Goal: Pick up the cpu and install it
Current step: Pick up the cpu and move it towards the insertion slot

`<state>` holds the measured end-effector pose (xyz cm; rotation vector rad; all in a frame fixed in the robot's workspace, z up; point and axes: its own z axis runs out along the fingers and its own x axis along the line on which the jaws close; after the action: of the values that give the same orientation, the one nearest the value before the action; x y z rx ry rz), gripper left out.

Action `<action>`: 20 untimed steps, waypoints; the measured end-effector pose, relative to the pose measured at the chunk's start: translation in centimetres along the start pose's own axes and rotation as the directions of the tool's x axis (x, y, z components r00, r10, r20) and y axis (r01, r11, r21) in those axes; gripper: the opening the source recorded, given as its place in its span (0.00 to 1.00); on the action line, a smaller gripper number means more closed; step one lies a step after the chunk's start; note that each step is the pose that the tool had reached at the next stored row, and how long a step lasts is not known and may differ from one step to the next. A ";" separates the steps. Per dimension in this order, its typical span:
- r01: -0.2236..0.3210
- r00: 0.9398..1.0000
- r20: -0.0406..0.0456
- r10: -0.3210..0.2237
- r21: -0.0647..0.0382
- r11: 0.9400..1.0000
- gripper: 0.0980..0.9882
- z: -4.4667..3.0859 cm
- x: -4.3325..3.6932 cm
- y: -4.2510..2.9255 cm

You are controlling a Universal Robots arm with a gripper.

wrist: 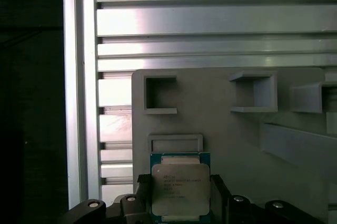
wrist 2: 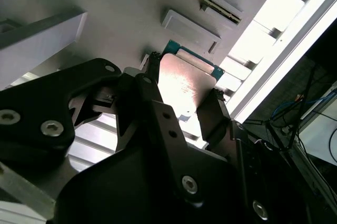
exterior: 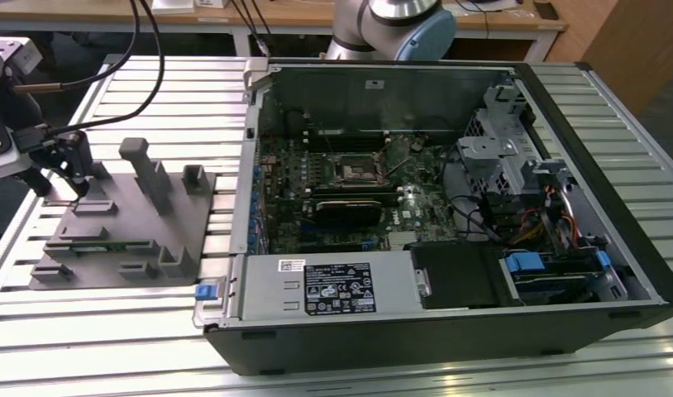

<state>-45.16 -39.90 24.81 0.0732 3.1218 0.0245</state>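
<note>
While pincer grips cpu | silver square top | green edge

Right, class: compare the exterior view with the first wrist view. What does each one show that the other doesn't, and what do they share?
The exterior view adds the open computer case with its motherboard socket, and the gripper seen from outside, low over the grey fixture. The first wrist view adds the cpu close up, pale metal top facing the camera, clamped between the dark fingers. Both share the grey fixture and the slatted metal table.
</note>
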 end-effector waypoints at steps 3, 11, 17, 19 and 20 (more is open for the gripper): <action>0.000 1.000 0.000 0.000 0.000 1.000 0.49 -0.06 0.00 0.00; 0.000 1.000 0.000 0.000 0.000 1.000 0.49 -0.36 -0.01 0.01; 0.000 1.000 0.000 0.000 0.000 1.000 0.49 -0.69 -0.01 0.05; 0.000 1.000 0.000 0.000 0.000 1.000 0.49 -0.78 -0.01 0.08; 0.000 1.000 0.000 0.000 0.000 1.000 0.49 -0.83 -0.01 0.09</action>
<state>-45.16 -39.82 25.63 0.0734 3.1217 0.0245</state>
